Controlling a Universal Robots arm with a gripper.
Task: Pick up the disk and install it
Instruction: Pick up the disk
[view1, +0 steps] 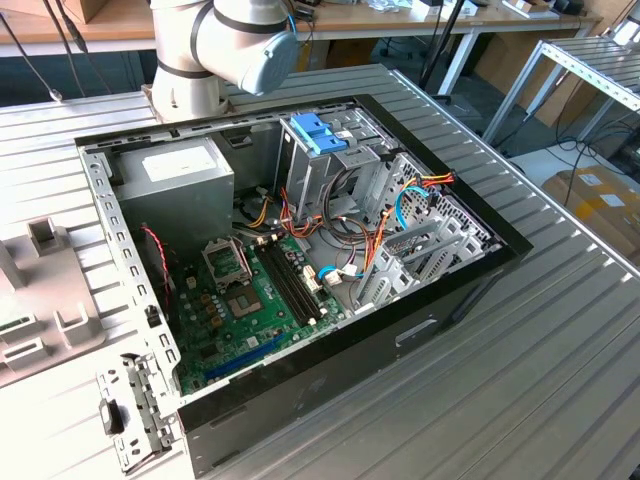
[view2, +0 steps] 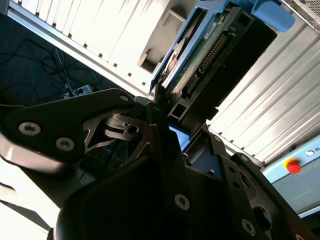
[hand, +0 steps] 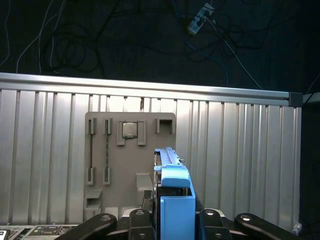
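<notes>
My gripper is shut on the disk, a dark drive framed by bright blue plastic rails, which stands on edge between the black fingers. The second wrist view shows the disk from its connector side, with a green board and a blue end tab, held clear of the ribbed table by the gripper. Below the disk lies a grey holder plate with a square chip in it. The open computer case lies on the table in the exterior view.
In the case a tall grey drive cage carries a lighter blue bracket, beside cable bundles, a power supply and a motherboard. The arm's base stands behind the case. Beyond the table edge is dark floor with cables.
</notes>
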